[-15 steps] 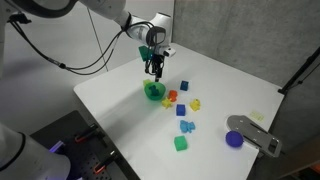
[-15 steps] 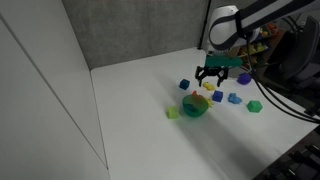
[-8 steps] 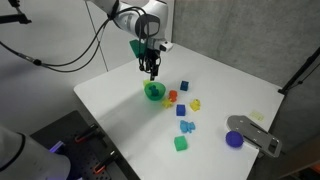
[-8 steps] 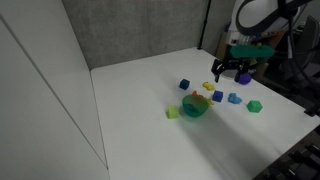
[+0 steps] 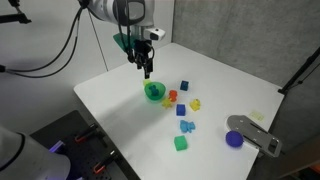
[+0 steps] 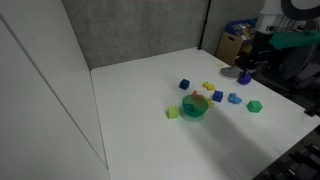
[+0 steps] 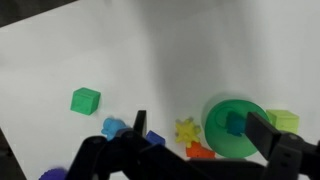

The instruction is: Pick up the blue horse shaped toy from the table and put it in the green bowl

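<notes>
The white, seven-jointed robot arm (image 5: 112, 10) is seen entering from the top of an exterior view, with its last links turned downward. The black two-fingered end effector (image 5: 146, 66) is carried pointing straight down and is held clear above the white worktop (image 5: 235, 95), not touching it. In an exterior view the end effector (image 6: 250, 64) is shown as a dark shape below a white wrist marked with a teal band (image 6: 296, 38). In the wrist view the end effector (image 7: 200, 140) is presented with its black fingers (image 7: 262, 132) spread wide apart.
</notes>
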